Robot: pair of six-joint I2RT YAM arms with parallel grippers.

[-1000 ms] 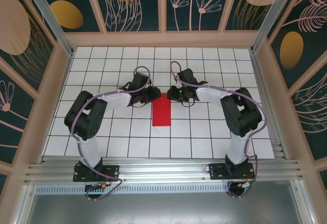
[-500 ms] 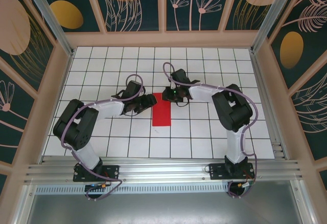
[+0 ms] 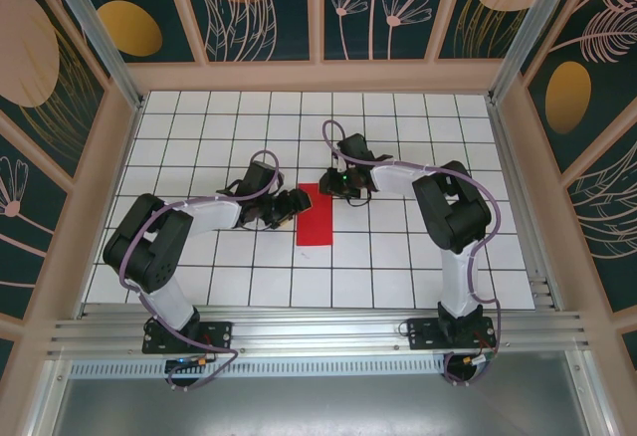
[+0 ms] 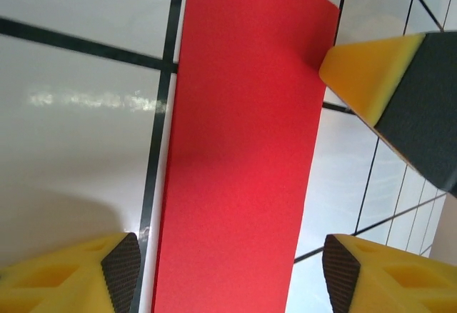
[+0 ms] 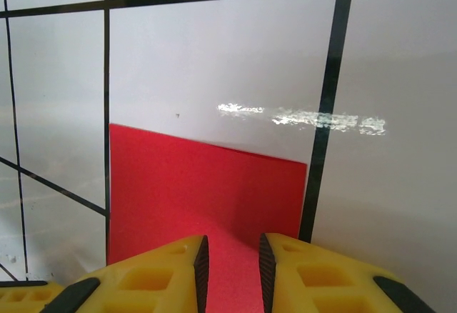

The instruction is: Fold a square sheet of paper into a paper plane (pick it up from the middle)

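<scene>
Paper [image 3: 315,215], bright red and a narrow rectangle, lay flat on the white gridded table [image 3: 398,257] between both arms. The left gripper [image 3: 287,207] sat at its left edge, jaws spread wide and released, straddling the strip. The right gripper [image 3: 330,182] was at the far end, fingers [image 5: 164,270] nearly together; whether they pinched the paper could not be told.

White tiled table [image 3: 378,277], black grid lines, dark floral wall panels [image 3: 259,8], aluminium rail [image 3: 318,331]
</scene>
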